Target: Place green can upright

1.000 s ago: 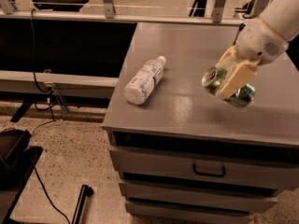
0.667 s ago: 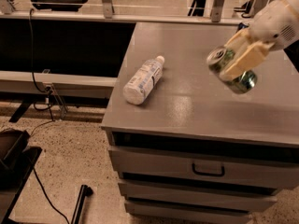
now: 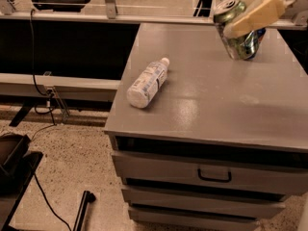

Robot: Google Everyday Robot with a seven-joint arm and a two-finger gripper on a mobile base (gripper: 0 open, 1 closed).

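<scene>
The green can [image 3: 240, 44] is a shiny, dented drink can with a silver top and pull-tab. It is held in the air above the far right part of the grey cabinet top [image 3: 207, 100]. It is tilted, nearly upright, with its top toward the upper left. My gripper [image 3: 236, 14] comes in from the upper right with cream-coloured fingers [image 3: 255, 14] shut across the can's upper half. The can's bottom hangs well above the surface, not resting on it.
A white plastic bottle [image 3: 147, 83] lies on its side on the left part of the cabinet top, cap pointing back. Drawers with a dark handle [image 3: 214, 176] are below. Cables and black equipment [image 3: 14, 162] sit on the floor at the left.
The gripper has lifted the can up and toward the back of the cabinet. The can has turned from lying tilted to nearly upright. The bottle has not moved.
</scene>
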